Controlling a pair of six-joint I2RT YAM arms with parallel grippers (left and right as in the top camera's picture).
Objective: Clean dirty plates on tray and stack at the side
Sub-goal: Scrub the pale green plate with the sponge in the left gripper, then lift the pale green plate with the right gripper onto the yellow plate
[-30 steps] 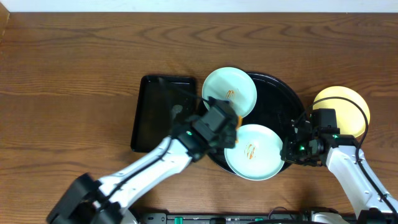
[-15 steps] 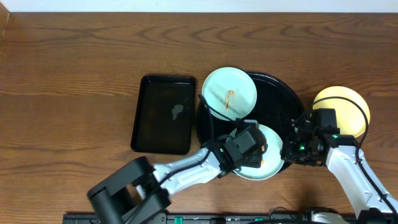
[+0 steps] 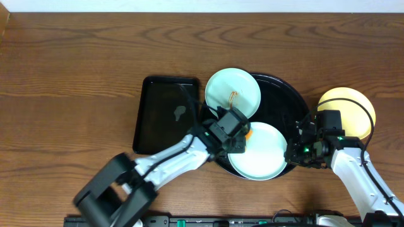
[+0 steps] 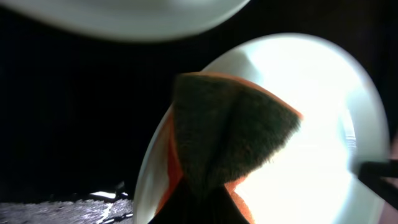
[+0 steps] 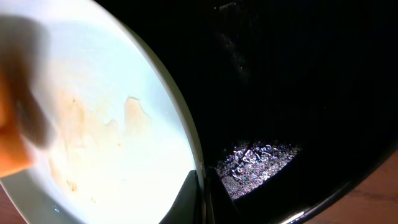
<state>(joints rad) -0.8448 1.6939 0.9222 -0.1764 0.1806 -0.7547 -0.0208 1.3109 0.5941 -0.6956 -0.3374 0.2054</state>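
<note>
My left gripper (image 3: pixel 235 131) clamps the sponge (image 4: pixel 230 137) on the near plate (image 3: pixel 262 157) in the tray (image 3: pixel 287 104). My right gripper (image 3: pixel 297 151) pinches its rim. I'd press flat and sweep across the faint smear (image 5: pixel 68 124).

Overhead view: bright, even, diffuse light from above. Counter (image 3: pixel 76 63) grain sharp, shadows soft and short. Yellow plate (image 3: pixel 353 104) glows near overexposure. Round tray (image 3: pixel 284 101) glossy, detail crushed to black. Left arm (image 3: pixel 113 195) smeared by motion blur at lower left.

Left wrist view: harsh contrast. Lower mint plate (image 4: pixel 323 124) blown out to white. Sponge (image 4: pixel 230 143) soft, fuzzy. Upper mint plate (image 4: pixel 124 18) out of focus at top edge.

Right wrist view: plate evenly lit, smears legible. Orange blur at left edge. Speckled glare on tray.
</note>
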